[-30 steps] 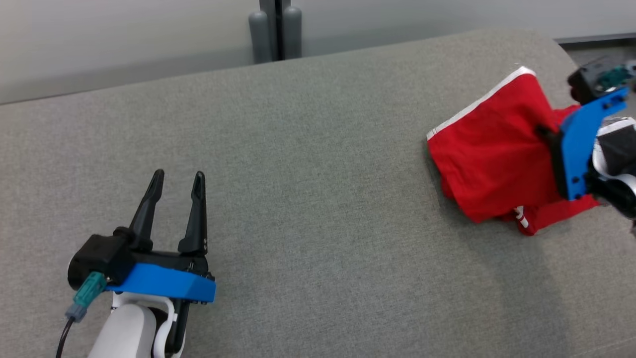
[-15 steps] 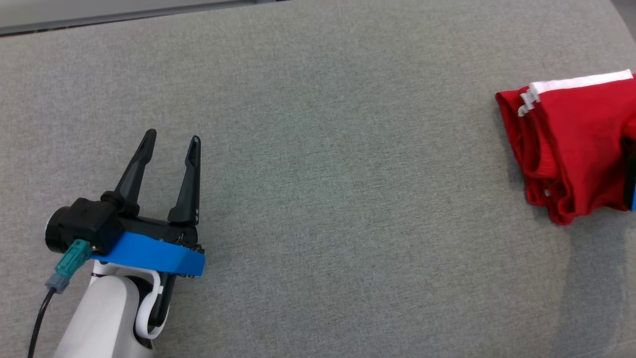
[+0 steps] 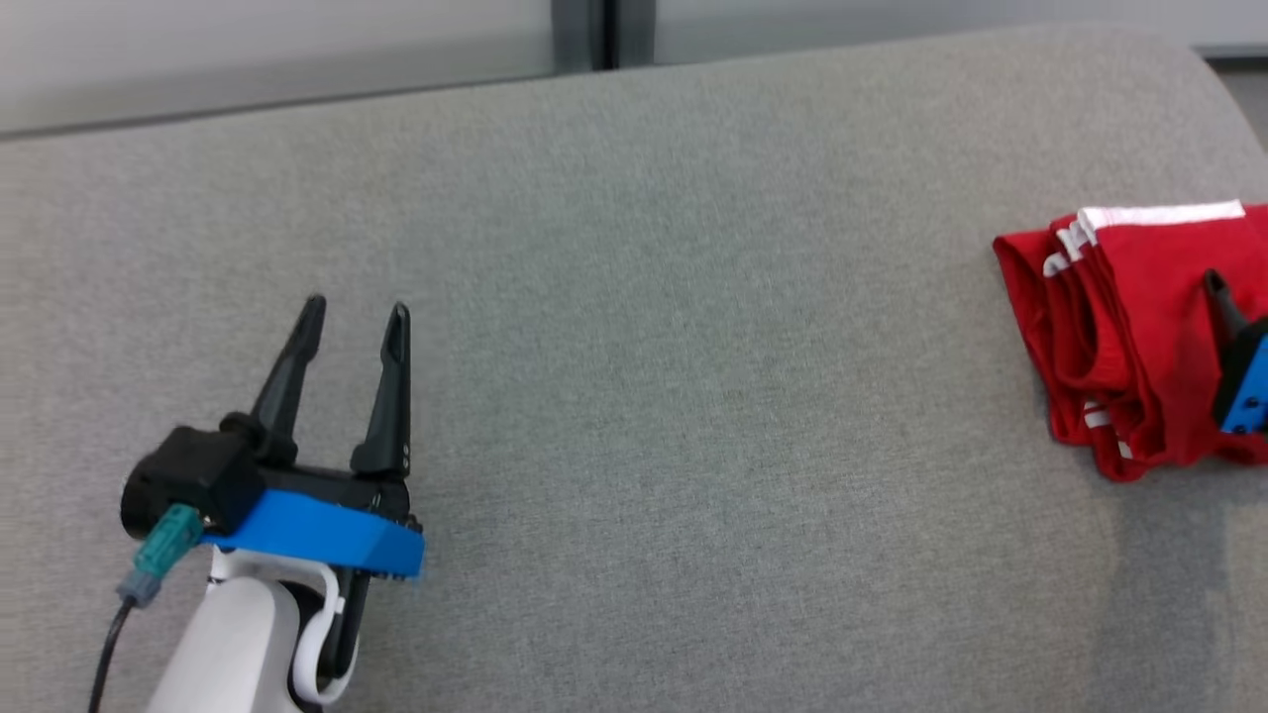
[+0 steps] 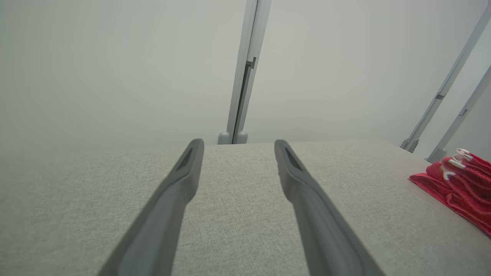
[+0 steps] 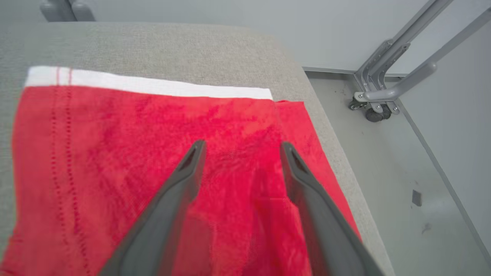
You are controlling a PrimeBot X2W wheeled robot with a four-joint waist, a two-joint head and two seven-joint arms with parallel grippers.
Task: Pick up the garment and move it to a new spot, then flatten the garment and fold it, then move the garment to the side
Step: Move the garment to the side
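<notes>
The folded red garment with white trim lies at the right edge of the grey fabric bench. Over it the right gripper has fingers spread wide, holding nothing; the left gripper is wide too, well apart. Danger: a fingertip snagging cloth could drag it overboard.

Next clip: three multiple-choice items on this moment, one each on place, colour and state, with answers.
1. In the head view, the garment lies: A) far right of the grey surface; B) at centre; C) far left.
2. Its edge band is: A) blue; B) white; C) yellow.
3. The left claw is: A) shut on cloth; B) shut, empty; C) open, empty.
Key: A, it sits at the picture's right edge; B, a white strip tops the red; C, its jaws stand apart, nothing between them.
</notes>
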